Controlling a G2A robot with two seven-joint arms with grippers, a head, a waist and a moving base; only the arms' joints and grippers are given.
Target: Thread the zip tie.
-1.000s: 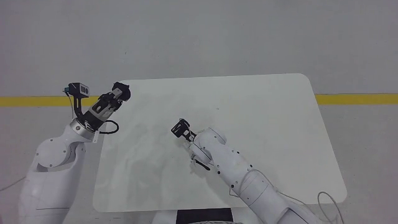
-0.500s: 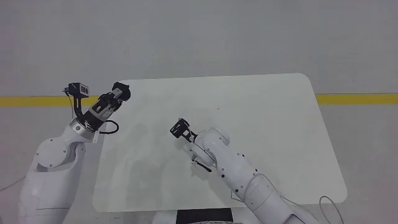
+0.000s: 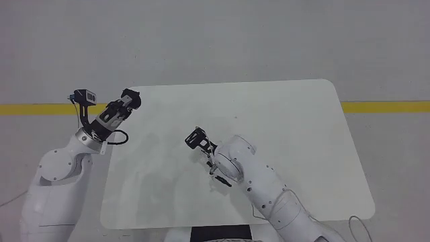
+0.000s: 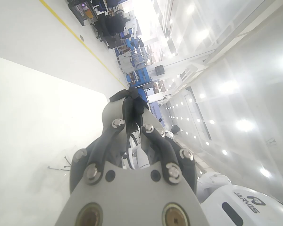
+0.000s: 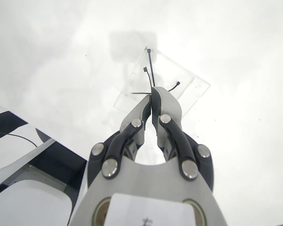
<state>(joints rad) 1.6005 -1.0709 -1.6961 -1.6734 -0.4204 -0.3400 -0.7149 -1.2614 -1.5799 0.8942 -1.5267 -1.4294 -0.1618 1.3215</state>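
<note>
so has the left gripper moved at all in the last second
No. In the top view the left gripper sits at the same spot as before, over the far left corner of the table.

Zip tie (image 5: 151, 68) black; tray (image 5: 193, 88) clear; table (image 3: 302, 128) white; floor stripe (image 3: 383, 107) yellow.

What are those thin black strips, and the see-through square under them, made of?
Each zip tie looks like black, flexible plastic: a thin strip, some curved. The clear square seems to be transparent rigid plastic, possibly acrylic or glass: it has straight, bright edges.
</note>
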